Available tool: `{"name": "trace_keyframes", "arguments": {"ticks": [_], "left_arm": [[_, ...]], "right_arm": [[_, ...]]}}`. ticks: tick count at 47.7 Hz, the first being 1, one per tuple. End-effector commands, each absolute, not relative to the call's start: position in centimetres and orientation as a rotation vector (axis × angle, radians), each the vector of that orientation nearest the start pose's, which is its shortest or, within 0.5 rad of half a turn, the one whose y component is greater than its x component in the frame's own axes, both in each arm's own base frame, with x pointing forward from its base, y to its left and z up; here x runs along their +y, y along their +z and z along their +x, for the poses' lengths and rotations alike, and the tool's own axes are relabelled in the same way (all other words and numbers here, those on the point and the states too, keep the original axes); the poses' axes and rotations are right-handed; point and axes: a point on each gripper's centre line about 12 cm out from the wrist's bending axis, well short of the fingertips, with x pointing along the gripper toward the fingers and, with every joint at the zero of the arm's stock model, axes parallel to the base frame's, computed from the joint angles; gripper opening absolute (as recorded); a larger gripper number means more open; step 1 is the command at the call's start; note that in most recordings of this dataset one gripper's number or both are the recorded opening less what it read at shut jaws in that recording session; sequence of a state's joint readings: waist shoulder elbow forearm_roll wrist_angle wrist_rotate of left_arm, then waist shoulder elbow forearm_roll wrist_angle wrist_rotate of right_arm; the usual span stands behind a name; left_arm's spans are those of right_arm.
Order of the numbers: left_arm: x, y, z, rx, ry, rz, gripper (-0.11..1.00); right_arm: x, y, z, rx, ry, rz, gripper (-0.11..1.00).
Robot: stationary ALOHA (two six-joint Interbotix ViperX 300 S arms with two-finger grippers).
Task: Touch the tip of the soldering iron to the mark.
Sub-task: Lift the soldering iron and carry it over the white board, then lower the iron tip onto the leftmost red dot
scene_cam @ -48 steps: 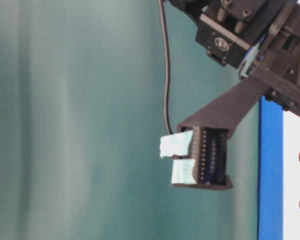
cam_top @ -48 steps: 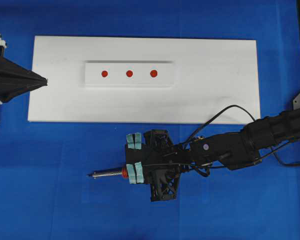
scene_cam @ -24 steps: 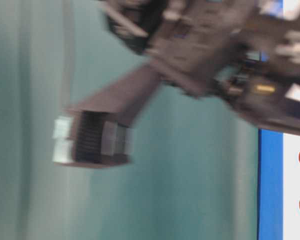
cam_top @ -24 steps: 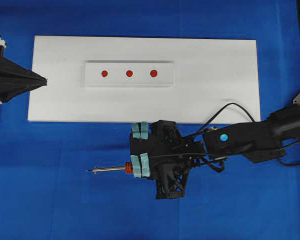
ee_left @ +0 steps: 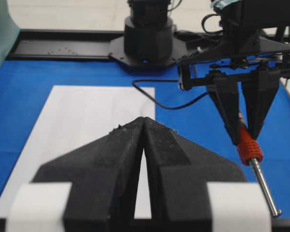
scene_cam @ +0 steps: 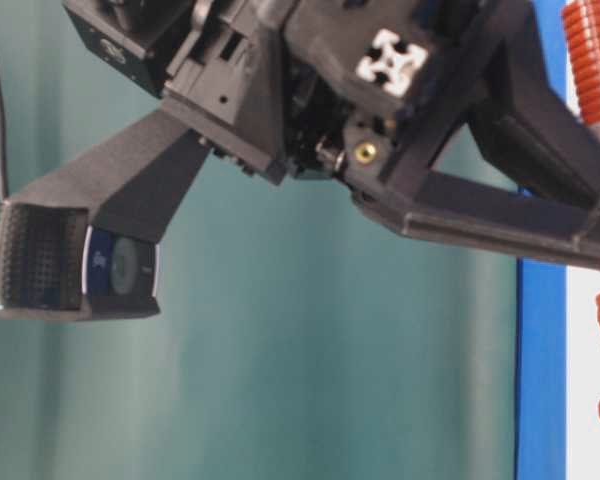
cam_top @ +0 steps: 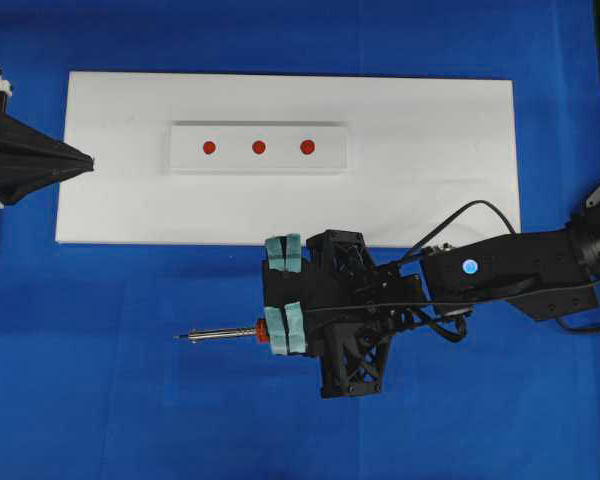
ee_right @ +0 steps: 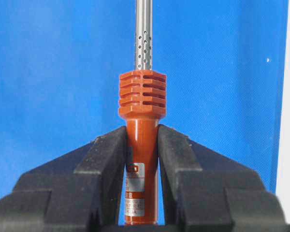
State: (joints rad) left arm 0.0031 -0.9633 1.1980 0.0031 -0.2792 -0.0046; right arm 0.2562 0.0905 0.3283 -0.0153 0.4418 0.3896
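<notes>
Soldering iron [cam_top: 220,335] is clamped by its red-orange handle in the right end effector [cam_top: 282,328], jaws squeezed onto the handle just behind the ribbed collar, so the silver shaft sticks out free and the tip can lead; it hangs over the blue worktop [cam_top: 100,400], shaft pointing left in the overhead view, just beside the near edge of the white board [cam_top: 430,130]; three red marks [cam_top: 258,147] sit on a raised strip, well apart from the tip, none touched yet; cord trails back along the arm; left end effector [cam_top: 80,160] rests fully closed and empty at the board's left edge, out of the way.
</notes>
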Motion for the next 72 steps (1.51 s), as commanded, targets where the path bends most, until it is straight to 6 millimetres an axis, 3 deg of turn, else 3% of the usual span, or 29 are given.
{"name": "trace_keyframes", "arguments": {"ticks": [1, 9, 16, 51, 60, 72], "left_arm": [[0.1, 28.8, 19.8, -0.063, 0.002, -0.003, 0.02], [0.1, 28.7, 19.9, -0.060, 0.003, -0.002, 0.02], [0.0, 28.7, 19.9, -0.060, 0.002, -0.002, 0.02], [0.0, 28.4, 20.0, -0.049, 0.002, -0.002, 0.02], [0.0, 28.4, 20.0, -0.049, 0.002, 0.000, 0.02], [0.0, 28.4, 20.0, -0.049, 0.002, 0.009, 0.02]], "right_arm": [[10.9, 23.1, 42.6, 0.827, 0.080, 0.248, 0.07], [9.4, 23.1, 42.8, 0.829, 0.047, 0.230, 0.07], [6.9, 23.7, 42.7, 0.823, 0.001, 0.197, 0.07], [-8.2, 24.2, 41.1, 0.873, -0.225, -0.003, 0.07], [-9.8, 24.4, 40.9, 0.875, -0.230, -0.019, 0.07], [-9.5, 24.4, 41.0, 0.871, -0.200, -0.009, 0.07]]}}
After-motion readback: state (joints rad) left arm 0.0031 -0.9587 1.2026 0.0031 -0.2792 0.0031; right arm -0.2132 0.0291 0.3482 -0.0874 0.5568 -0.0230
